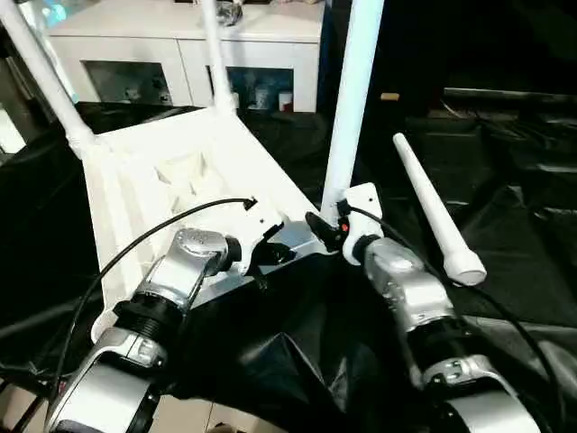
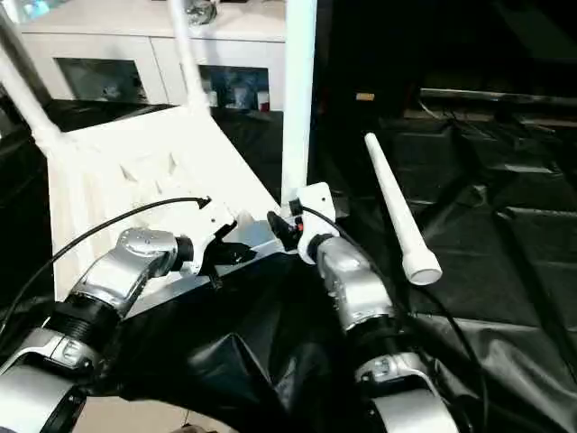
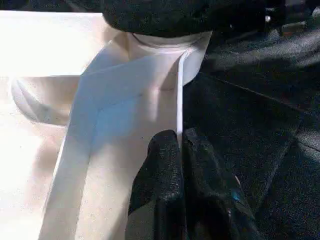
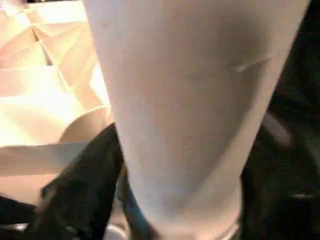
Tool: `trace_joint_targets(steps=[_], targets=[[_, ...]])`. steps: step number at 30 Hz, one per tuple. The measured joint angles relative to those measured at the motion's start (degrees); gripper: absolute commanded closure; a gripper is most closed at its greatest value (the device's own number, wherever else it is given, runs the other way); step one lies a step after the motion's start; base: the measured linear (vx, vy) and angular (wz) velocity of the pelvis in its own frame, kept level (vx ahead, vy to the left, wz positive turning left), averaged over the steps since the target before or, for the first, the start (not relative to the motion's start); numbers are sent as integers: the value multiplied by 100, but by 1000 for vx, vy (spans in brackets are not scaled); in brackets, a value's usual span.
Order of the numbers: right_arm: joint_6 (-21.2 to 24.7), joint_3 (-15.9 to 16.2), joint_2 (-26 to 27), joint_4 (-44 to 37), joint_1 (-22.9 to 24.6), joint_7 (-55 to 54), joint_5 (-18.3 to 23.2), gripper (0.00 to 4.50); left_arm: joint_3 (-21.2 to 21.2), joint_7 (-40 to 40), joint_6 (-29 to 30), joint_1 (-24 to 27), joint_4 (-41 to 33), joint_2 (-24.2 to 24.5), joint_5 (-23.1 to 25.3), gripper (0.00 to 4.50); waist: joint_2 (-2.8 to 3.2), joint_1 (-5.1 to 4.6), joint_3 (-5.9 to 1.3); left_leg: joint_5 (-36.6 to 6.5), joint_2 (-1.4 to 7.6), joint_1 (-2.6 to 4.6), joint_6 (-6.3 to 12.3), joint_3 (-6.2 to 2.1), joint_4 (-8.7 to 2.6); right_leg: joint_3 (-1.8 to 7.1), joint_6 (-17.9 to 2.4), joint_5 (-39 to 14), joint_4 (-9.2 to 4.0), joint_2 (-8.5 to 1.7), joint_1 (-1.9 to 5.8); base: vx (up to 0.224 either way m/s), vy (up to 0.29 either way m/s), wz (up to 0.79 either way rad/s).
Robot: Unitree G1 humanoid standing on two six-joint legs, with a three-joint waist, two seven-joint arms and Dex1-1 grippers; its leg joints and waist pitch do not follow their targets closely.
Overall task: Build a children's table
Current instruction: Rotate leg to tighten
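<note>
A: Item one, far left of the frame?

B: Table top, white plastic, lying upside down on black sheeting, ribbed underside facing up. It fills the left and centre. One leg stands in the upper-left corner socket.

A: Next along?

B: A second leg, upper centre, standing at the far corner. Behind it a white cabinet with glass doors; not part of the set.

A: The left gripper?

B: Left gripper, lower centre-left. Its fingers are pinched together on the thin edge wall of the table top, just beside a corner socket, as the left wrist view shows. Judged to be steadying the top.

A: Then?

B: A third leg, centre, upright at the near right corner. Right gripper sits at its base, black fingers either side of the tube in the right wrist view; it looks like a grip on the leg, though how firm I cannot tell. Whether the leg is fully seated is hidden.

A: Far right?

B: Fourth leg, loose, lying on the sheeting well apart from the top, wide end toward the lower right.

A: Tally?

B: Three legs standing, one still to fit, in the near left corner by my reckoning. Afterwards the table must be turned upright.
</note>
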Motion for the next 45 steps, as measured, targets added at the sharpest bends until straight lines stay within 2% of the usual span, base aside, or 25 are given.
trace_joint_targets(steps=[1, 6, 8, 14, 21, 22, 24, 26, 34, 38, 40, 43, 45], targets=[[-7, 0, 5, 2, 0, 22, -13, 72, 0, -23, -18, 1, 3, 10, 6, 450, 0, -1, 0, 0, 0, 2, 0, 0, 0, 0, 0, 0, 0, 0, 0, 0, 0, 0], [-119, 160, -129, 15, 16, 474, -127, 64, -17, -276, -218, 58, -35, 162, 36, 450, 0, -19, 0, 0, 2, 2, 0, 0, -1, -1, -1, 1, 6, 0, -8, 0, 0, 0], [-143, 364, -410, -129, 112, 1028, -136, 64, -52, -490, -282, 151, -180, 304, 14, 450, 0, -5, 0, 0, 3, 1, 0, 0, -2, -1, -2, 2, 10, 0, -8, 0, 0, 0], [-110, 819, -1177, -783, 433, 2561, -114, 64, -114, -1215, -514, 350, -462, 693, -87, 450, 2, 62, -2, -1, 3, -7, 0, 1, -7, 5, -40, 30, 24, 1, -4, 0, 0, 0], [-50, 973, -1625, -1057, 549, 3677, 147, 64, -190, -1868, -831, 488, -609, 993, -192, 450, 2, 189, -2, -7, 3, -29, 9, 4, -14, 4, -32, 19, 19, 0, -22, 8, 0, 1], [-36, 994, -1649, -1070, 550, 3782, 195, 78, -197, -1922, -852, 507, -626, 1017, -197, 450, 2, 199, -2, -7, 3, -30, 7, 4, -13, 4, -32, 20, 19, 0, -20, 0, 0, 0], [22, 995, -1695, -1083, 553, 3885, 241, 78, -231, -1985, -864, 526, -658, 1070, -196, 450, 2, 204, -2, -5, 5, -28, 6, 7, -9, 8, -32, 20, 22, 0, -17, 0, 0, 0], [57, 1015, -1698, -1170, 610, 4001, 264, 105, -250, -2140, -869, 566, -717, 1135, -209, 450, 3, 203, -2, -5, 5, -26, 6, 8, -8, 10, -32, 20, 22, 0, -13, 0, 0, 0], [118, 1031, -1694, -1260, 668, 4153, 310, 166, -264, -2338, -870, 641, -813, 1202, -268, 450, 2, 211, -2, -5, 5, -26, 6, 8, -6, 13, -31, 20, 22, 0, -8, 0, 0, 0], [131, 1015, -1607, -1247, 669, 4038, 306, 172, -265, -2261, -853, 640, -813, 1140, -273, 450, 2, 207, -2, -5, 5, -25, 6, 8, -6, 13, -31, 20, 23, 0, -8, 0, 0, 0], [112, 912, -1396, -1108, 668, 3562, 222, 173, -194, -1949, -757, 613, -732, 1020, -227, 450, 0, 181, -4, -4, 5, -17, 5, 8, -6, 13, -32, 21, 27, 0, -3, 0, 0, 0], [122, 549, -945, -740, 527, 2415, 85, 173, -109, -1334, -560, 389, -450, 671, -74, 450, -6, 130, -5, -1, 3, -8, 0, 8, -4, 14, -6, 5, 26, 0, -2, 0, 0, 0], [134, 415, -809, -618, 485, 1963, 58, 173, -100, -1079, -490, 311, -328, 493, -69, 450, -8, 99, -6, -1, 4, -2, -1, 7, -4, 13, -5, 4, 20, -1, 0, 0, 0, 0]])
